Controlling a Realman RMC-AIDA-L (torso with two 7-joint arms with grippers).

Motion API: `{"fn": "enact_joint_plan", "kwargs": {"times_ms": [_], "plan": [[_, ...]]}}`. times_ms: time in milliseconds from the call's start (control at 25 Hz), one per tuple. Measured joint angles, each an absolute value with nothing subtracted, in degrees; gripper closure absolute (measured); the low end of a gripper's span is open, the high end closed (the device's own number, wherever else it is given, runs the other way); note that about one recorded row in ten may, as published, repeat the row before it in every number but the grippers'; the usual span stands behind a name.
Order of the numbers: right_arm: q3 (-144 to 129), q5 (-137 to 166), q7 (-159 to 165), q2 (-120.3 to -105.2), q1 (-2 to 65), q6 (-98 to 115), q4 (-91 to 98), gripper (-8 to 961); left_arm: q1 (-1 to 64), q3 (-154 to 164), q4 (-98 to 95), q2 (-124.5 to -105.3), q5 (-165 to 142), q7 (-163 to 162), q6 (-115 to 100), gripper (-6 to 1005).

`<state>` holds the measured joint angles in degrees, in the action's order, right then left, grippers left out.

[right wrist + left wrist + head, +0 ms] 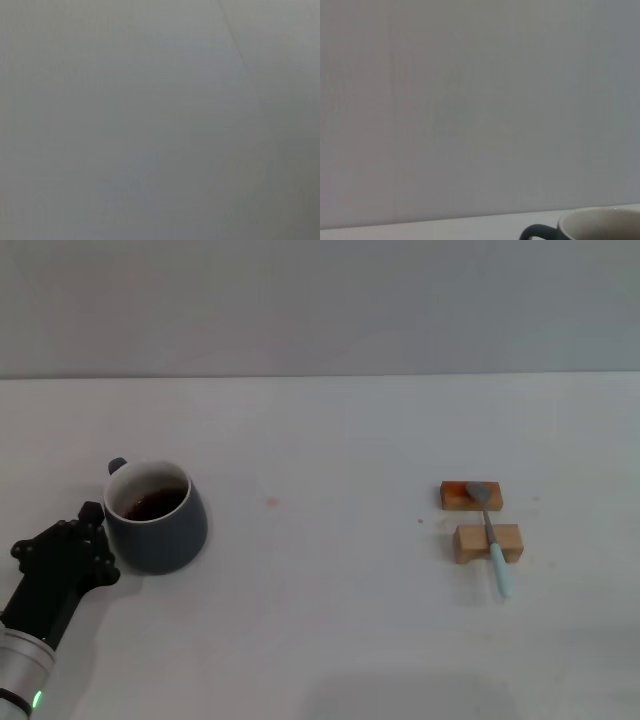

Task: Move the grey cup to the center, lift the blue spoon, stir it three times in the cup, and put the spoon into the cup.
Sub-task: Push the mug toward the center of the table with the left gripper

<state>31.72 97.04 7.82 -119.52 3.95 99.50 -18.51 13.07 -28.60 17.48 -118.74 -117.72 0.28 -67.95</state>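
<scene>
The grey cup [158, 518] stands at the left of the white table, upright, with dark brown liquid inside and its handle [117, 466] at the far left side. My left gripper [88, 540] is right beside the cup's near-left side; whether it touches the cup does not show. The cup's rim and handle also show in the left wrist view [600, 225]. The blue spoon [489, 536] lies across two wooden blocks at the right, its grey bowl on the far block and its pale blue handle pointing toward me. My right gripper is out of view.
The two wooden blocks [471, 496] [487, 542] sit one behind the other at the right under the spoon. The table's far edge meets a grey wall [320, 300]. The right wrist view shows only a plain grey surface.
</scene>
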Motion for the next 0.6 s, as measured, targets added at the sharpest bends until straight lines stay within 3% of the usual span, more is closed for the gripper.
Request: {"fn": "enact_joint_plan", "kwargs": {"times_ms": [600], "plan": [[31.7,97.1,7.8,-119.44,3.9,99.5,-18.7,258,16.6,-29.6,16.0,-118.72,-117.5,0.4,-64.6,1000]]}}
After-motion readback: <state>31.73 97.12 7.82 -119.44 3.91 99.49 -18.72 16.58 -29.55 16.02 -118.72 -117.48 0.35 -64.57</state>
